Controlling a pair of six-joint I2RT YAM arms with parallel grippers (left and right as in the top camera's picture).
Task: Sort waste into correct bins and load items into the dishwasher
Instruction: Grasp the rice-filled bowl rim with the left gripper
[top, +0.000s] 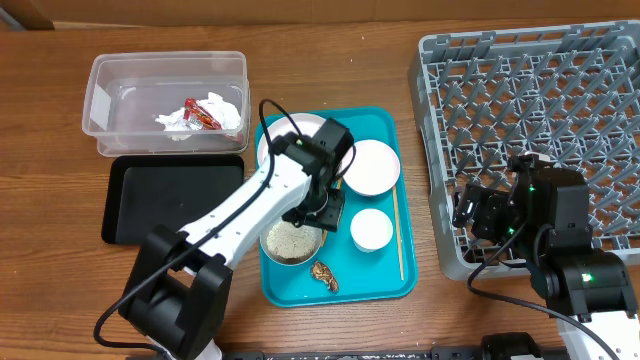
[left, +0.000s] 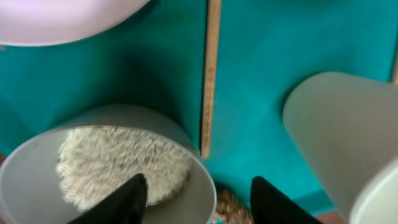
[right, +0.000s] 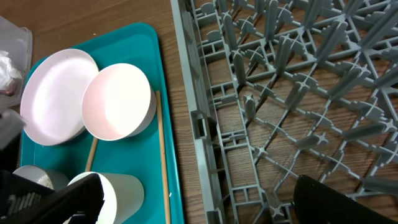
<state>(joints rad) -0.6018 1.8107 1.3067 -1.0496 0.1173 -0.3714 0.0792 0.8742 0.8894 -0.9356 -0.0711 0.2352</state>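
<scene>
My left gripper (top: 316, 213) (left: 196, 200) is open and straddles the rim of the rice bowl (top: 290, 243) (left: 37, 180): one finger hovers above the rice (left: 118, 162), the other is outside by the brown scrap (top: 325, 273) (left: 233, 208). On the teal tray (top: 380, 285) are also the plate (top: 285, 135), an empty bowl (top: 372, 165), the cup (top: 371, 230) (left: 348, 130) and chopsticks (top: 398, 235) (left: 210, 74). The napkin (top: 222, 110) and red wrapper (top: 200, 113) lie in the clear tub (top: 100, 85). My right gripper (top: 470, 215) (right: 199, 205) is open and empty over the grey rack's (top: 540, 100) front left edge.
The black tray (top: 160, 195) lies in front of the clear tub, left of the teal tray. Bare wooden table shows between the teal tray and the rack (right: 205, 74). The left arm stretches across the teal tray's left side.
</scene>
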